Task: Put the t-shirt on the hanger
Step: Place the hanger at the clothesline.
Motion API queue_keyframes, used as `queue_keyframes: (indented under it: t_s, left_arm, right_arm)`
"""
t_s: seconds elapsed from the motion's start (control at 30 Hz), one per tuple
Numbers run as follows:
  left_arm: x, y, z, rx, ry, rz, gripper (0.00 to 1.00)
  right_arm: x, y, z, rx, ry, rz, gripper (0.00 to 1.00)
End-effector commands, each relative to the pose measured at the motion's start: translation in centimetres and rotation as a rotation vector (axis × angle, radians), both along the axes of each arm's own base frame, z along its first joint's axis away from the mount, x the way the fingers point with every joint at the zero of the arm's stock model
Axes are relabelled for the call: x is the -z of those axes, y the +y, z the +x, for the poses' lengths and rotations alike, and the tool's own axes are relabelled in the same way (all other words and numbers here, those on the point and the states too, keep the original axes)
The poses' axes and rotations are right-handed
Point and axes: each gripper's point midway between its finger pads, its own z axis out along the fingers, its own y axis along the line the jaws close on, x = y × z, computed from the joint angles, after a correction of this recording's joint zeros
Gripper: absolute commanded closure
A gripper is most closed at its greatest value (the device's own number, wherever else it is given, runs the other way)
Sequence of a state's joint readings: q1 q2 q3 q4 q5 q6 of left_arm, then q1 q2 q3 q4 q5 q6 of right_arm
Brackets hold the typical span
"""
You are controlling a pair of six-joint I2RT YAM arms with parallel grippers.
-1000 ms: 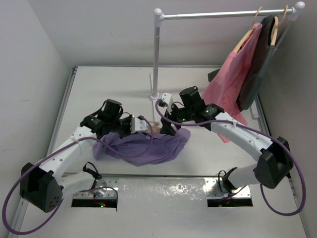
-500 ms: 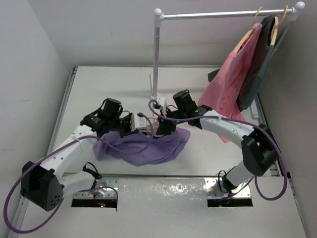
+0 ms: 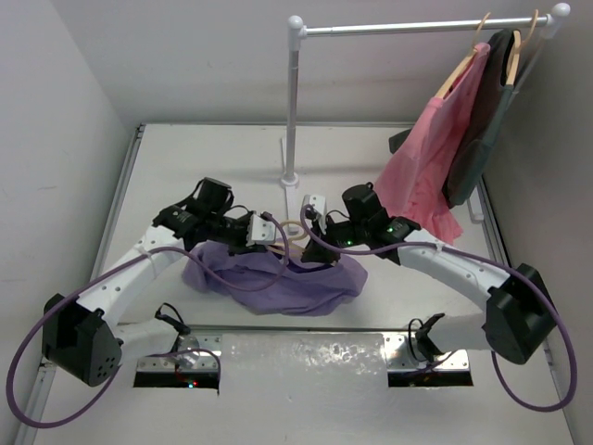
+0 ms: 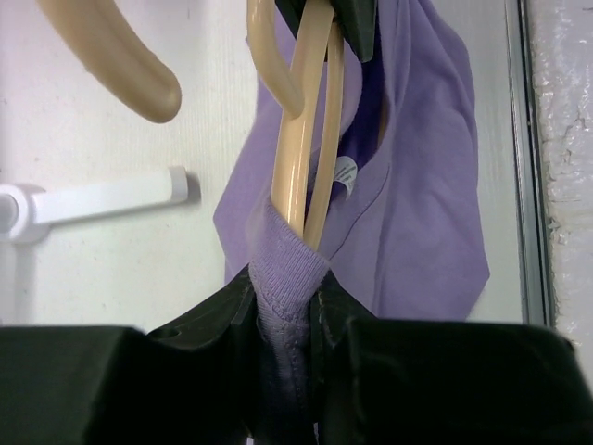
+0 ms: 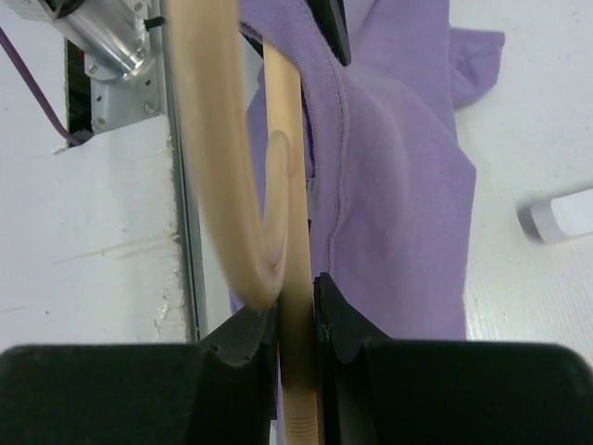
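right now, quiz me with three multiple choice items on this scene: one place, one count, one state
1. Where is the pink garment?
A. flat on the table
B. hanging from the rail, far right
C. on the floor

2. How many garments hang from the rail?
A. one
B. two
C. four

3. What does the left gripper pinch?
A. nothing
B. the rail post
C. the t-shirt collar

B: it hangs from the rail's right end.
B: only the pink one and the dark grey garment hang there.
C: its fingers close on purple cloth.
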State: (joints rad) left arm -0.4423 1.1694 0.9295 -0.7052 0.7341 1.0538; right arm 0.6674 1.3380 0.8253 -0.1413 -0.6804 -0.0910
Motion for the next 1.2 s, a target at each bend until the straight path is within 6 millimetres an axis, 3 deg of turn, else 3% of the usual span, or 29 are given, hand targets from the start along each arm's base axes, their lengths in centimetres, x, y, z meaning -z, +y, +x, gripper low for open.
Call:
queue_keyframes:
  t_s: [0.0, 0.1, 0.13, 0.27, 0.4, 0.63, 0.7, 0.73, 0.83, 0.87, 0.9, 0.97, 1.03, 1.1, 1.17]
  left_arm:
    - [-3.7, -1.8, 0.5, 0.083, -0.105, -0.108, 1.00]
    - [-4.0, -2.0, 0.9, 0.066, -0.111, -0.125, 0.98]
    - [-4.1, -2.0, 1.3, 0.036, -0.104, -0.128, 0.86]
    - [-3.7, -1.5, 2.3, -0.022, -0.117, -0.095, 0.80]
    - [-3.1, -0.8, 2.7, -0.063, -0.122, -0.056, 0.65]
    - [-0.9, 1.2, 3.0, -0.090, -0.150, 0.064, 0.61]
    - [-0.8, 1.0, 3.1, -0.105, -0.141, 0.049, 0.54]
    - [-1.1, 0.9, 3.3, -0.118, -0.142, 0.035, 0.47]
    - [-3.7, -0.1, 4.8, -0.224, -0.145, -0.070, 0.05]
    - [-4.6, -0.4, 5.1, -0.294, -0.103, -0.120, 0.00]
    - [-6.4, -0.6, 6.6, -0.355, -0.150, -0.176, 0.00]
    - [-9.3, -0.9, 7.8, -0.469, -0.129, -0.285, 0.00]
    - [-11.0, -1.1, 8.0, -0.496, -0.116, -0.337, 0.00]
    - [-13.0, -1.2, 8.1, -0.518, -0.114, -0.384, 0.00]
    - [-13.6, -0.9, 8.4, -0.554, -0.119, -0.396, 0.00]
  right_arm:
    - [-2.0, 0.1, 0.3, 0.054, 0.002, 0.049, 1.00]
    - [-2.7, -0.1, 0.4, 0.059, -0.016, 0.046, 1.00]
    - [-2.8, -0.2, 0.5, 0.063, -0.024, 0.038, 1.00]
    - [-2.1, -1.0, -0.6, 0.050, -0.003, 0.026, 1.00]
    - [-1.5, -2.3, -1.6, 0.090, -0.003, 0.016, 1.00]
    - [-1.4, -4.6, -2.2, 0.144, -0.032, -0.055, 1.00]
    - [-1.5, -5.0, -1.7, 0.180, -0.042, -0.077, 1.00]
    - [-1.4, -5.5, -1.3, 0.216, -0.050, -0.098, 1.00]
    - [-2.1, -6.2, -0.1, 0.300, -0.063, -0.128, 1.00]
    - [-2.8, -6.3, 0.6, 0.355, -0.059, -0.126, 1.00]
    - [-3.2, -6.4, 0.9, 0.373, -0.060, -0.123, 1.00]
    - [-4.4, -6.5, 1.8, 0.437, -0.063, -0.112, 1.00]
    - [-4.8, -6.9, 2.1, 0.482, -0.049, -0.132, 1.00]
    - [-6.6, -7.9, 2.6, 0.542, -0.054, -0.165, 1.00]
    - [-7.5, -8.7, 2.4, 0.567, -0.049, -0.196, 1.00]
